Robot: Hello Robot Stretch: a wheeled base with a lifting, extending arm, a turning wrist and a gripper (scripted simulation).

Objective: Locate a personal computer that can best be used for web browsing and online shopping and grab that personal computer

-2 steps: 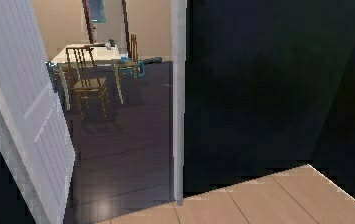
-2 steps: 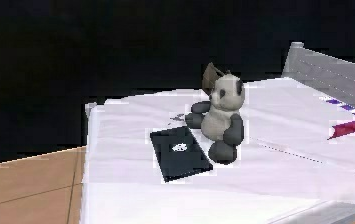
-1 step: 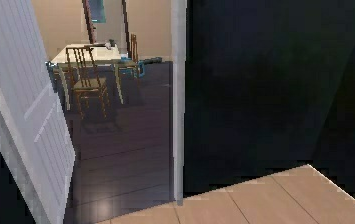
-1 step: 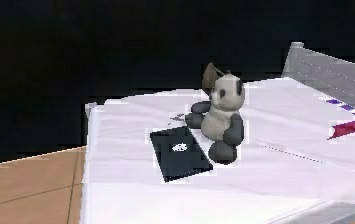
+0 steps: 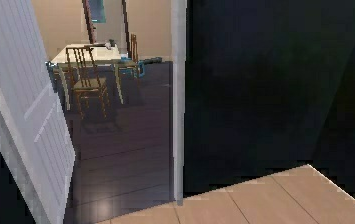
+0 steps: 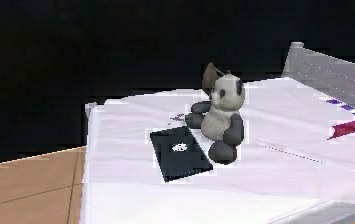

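Observation:
A flat dark rectangular slab (image 6: 180, 153) with a small pale mark on top lies on a white bed (image 6: 125, 150) in the arm side view, near the bed's left edge. Its shape and colour fit a closed laptop. Right beside it sits a grey and white stuffed bear (image 6: 222, 118), upright and almost touching the slab's far right corner.
In the forward view a white door (image 5: 25, 110) stands ajar at the left beside a pale door frame (image 5: 179, 100). Past the doorway, a table (image 5: 90, 56) with wooden chairs (image 5: 88, 82) stands on a dark floor. A black wall (image 5: 275, 90) is at the right. A bed rail (image 6: 330, 70); light wood floor (image 6: 35, 185).

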